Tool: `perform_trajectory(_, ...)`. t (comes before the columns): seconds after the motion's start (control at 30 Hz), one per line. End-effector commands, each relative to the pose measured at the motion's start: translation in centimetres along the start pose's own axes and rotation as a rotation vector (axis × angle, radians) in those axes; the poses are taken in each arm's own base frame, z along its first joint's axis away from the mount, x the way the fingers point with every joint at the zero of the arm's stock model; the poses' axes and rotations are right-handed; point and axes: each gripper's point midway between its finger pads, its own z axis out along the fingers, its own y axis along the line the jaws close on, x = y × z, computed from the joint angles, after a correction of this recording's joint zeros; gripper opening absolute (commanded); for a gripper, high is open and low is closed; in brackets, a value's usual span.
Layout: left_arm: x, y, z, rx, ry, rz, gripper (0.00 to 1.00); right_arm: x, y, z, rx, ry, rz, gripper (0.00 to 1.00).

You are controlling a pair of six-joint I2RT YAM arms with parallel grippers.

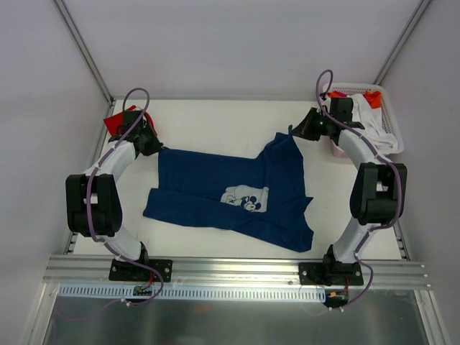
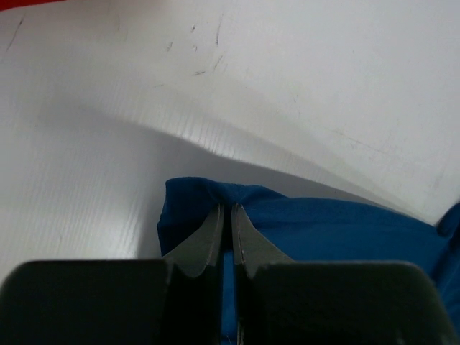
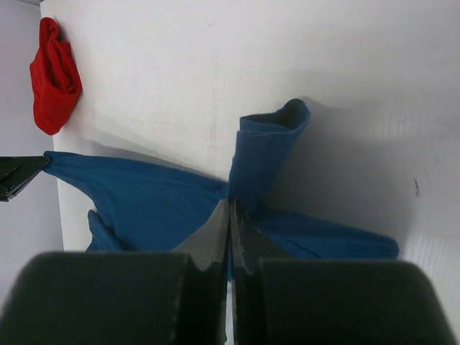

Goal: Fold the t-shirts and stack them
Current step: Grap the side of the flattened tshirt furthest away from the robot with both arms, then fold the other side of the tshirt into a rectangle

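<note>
navy t-shirt (image 1: 194, 183): spread out | left gripper (image 1: 153, 146), right gripper (image 1: 293, 132): apparently pinching its far corners

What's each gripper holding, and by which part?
Both pinch the navy t-shirt: left gripper its far left corner, right gripper its far right corner, by a sleeve.

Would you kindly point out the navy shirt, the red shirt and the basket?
navy shirt (image 1: 190, 183): top view, plain cloth, its left half.
red shirt (image 3: 54, 77): right wrist view, middle of the bunch.
basket (image 1: 389, 108): top view, its right rim.
</note>
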Motion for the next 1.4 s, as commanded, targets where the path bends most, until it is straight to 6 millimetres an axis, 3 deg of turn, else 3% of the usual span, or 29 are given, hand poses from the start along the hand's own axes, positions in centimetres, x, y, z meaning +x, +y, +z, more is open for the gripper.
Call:
perform_trajectory(0.0, 0.2, -0.1, -1.8, 0.004, -0.022, -0.012, 0.0, -0.5, 2.2, -3.3, -0.02, -0.077, -0.051, 0.0)
perform_trajectory(0.47, 2.5, 1.4, -6.1, -0.018, -0.071, -0.057, 0.0, 5.8, 5.0, -10.9, -0.035, -0.126, -0.096, 0.0)
perform_trajectory(0.93, 6.0, 3.7, -9.6, -0.062, -0.079, -0.09, 0.0, 13.6, 6.9, -16.4, -0.049, -0.112, -0.136, 0.0)
perform_trajectory(1.13, 7.3, 4.9, -10.6, -0.093, -0.092, -0.103, 0.0, 16.7, 6.2, -19.0, -0.016, -0.129, -0.131, 0.0)
perform_trajectory(1.37, 9.2, 6.5, -11.0, -0.14, -0.076, -0.124, 0.0, 19.6, 3.8, -21.0, 0.074, -0.129, -0.09, 0.0)
